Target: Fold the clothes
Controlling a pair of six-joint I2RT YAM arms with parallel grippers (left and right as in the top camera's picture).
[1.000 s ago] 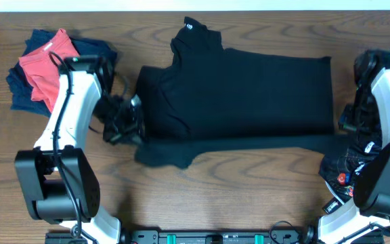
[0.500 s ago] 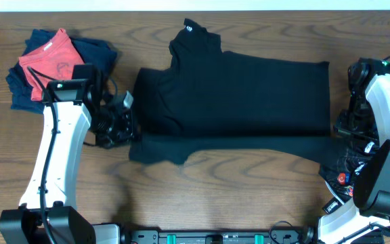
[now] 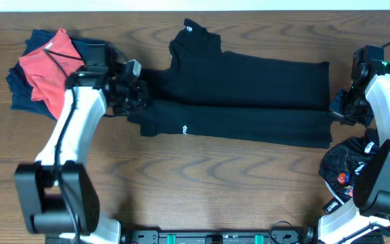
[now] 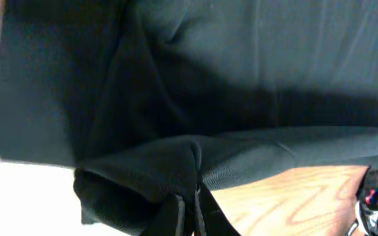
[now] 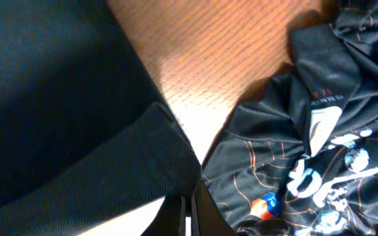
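Black garment [image 3: 249, 88] mid-fold across the tabletop [image 3: 215, 183], both ends pinched.
We see the left tool [image 3: 133, 102] and right tool [image 3: 335, 114] each clamped on its hem, it seems; an uneven pull or early release could skew the fold, and the right one may snag the printed heap [image 3: 347, 169].

Four garments [image 3: 249, 102] [image 3: 46, 68] [image 3: 19, 95] [image 3: 347, 169], two arms [image 3: 73, 129] [image 3: 388, 102]

Unreadable: lettering by white logo [image 3: 183, 129] on black garment [image 3: 249, 88]. Half hidden behind right arm [image 3: 388, 95]: printed garment [image 3: 336, 164]. Cropped at bottom edge: left arm base, right arm base.
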